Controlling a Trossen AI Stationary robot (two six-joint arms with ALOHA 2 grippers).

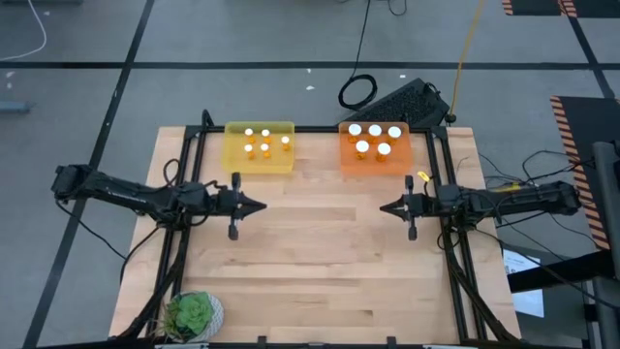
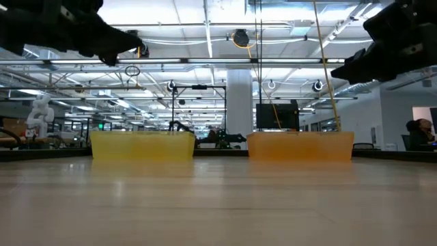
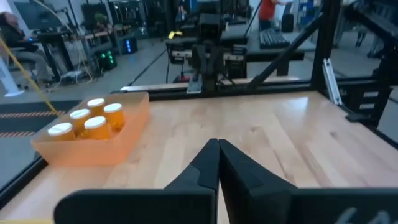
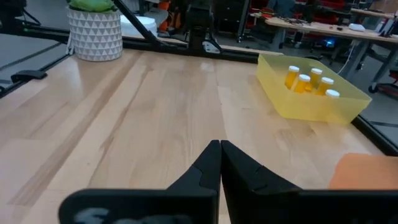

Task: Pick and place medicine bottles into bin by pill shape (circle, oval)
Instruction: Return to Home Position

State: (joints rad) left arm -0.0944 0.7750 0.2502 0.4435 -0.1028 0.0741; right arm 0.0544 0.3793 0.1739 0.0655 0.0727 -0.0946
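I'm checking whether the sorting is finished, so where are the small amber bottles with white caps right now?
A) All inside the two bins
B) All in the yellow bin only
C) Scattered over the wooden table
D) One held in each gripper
A: the small amber bottles with white caps stand only inside the translucent yellow bin and the translucent orange bin; the left gripper and right gripper are shut and hold nothing.

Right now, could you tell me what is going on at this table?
Nothing is being handled at this moment. All the medicine bottles already sit in the two bins at the table's far edge: five smaller-capped ones in the yellow bin, five larger-capped ones in the orange bin. The left pincer and right pincer are shut and empty, raised over the bare wood and facing each other.
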